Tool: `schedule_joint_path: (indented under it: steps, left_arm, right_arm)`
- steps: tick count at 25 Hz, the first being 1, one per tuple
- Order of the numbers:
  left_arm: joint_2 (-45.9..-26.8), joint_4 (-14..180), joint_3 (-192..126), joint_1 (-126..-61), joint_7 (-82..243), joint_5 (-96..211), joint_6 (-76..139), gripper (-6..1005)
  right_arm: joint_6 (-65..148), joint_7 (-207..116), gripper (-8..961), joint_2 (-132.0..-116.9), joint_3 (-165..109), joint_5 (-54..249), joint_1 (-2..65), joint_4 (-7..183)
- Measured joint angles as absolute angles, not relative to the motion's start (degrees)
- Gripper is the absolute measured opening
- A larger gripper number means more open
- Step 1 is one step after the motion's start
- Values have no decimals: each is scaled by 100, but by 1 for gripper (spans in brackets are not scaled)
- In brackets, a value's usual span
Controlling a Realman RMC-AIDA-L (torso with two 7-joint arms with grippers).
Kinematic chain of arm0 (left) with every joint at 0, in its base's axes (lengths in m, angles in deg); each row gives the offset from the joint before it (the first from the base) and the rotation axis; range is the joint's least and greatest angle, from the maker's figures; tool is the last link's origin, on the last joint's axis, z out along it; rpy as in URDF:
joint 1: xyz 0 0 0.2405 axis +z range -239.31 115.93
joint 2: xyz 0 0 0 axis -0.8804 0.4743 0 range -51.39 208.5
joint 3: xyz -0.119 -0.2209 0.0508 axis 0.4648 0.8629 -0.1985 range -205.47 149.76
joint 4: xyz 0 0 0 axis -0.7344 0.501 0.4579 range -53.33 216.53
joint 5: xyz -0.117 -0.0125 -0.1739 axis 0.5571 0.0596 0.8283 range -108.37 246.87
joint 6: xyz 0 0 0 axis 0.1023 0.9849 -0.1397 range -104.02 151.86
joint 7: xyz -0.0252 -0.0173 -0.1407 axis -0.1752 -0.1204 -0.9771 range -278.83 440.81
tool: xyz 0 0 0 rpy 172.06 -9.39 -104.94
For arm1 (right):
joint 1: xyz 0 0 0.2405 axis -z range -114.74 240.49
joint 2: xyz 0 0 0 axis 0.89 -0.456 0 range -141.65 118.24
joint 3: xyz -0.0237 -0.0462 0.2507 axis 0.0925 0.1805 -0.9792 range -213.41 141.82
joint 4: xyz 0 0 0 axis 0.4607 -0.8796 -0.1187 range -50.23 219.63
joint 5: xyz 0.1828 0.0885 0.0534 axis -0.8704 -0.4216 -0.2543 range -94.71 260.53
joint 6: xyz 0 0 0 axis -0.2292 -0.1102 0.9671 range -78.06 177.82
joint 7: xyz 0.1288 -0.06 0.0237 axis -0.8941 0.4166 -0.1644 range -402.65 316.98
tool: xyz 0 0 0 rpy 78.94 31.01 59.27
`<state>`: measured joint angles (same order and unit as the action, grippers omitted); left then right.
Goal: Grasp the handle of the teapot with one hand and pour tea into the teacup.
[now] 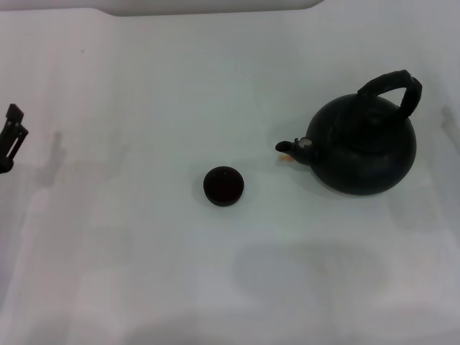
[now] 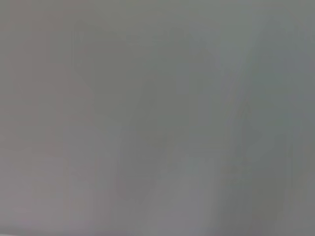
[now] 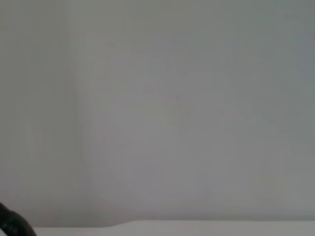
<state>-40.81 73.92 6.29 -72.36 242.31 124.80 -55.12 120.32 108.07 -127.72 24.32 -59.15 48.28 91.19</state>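
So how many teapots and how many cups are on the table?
Teapots: 1, the black teapot on the right.
Teacups: 1, the tiny dark teacup near the middle.
Total: 2 things on the white table.

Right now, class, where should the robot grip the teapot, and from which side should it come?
Grip the arched handle at its crown, coming down from above on the robot's right. It rises clear over the teapot, and the spout points left toward the teacup, so tipping left likely pours.
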Motion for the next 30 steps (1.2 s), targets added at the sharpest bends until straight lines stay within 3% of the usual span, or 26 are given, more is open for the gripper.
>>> schedule_joint_path:
  steps: [30]
  left_arm:
    - [-4088,7099,581,-7263,24264,12477,-5351,891]
  right_arm:
    - [12044,10815,784,-12772,2432,-5912,4821,9067]
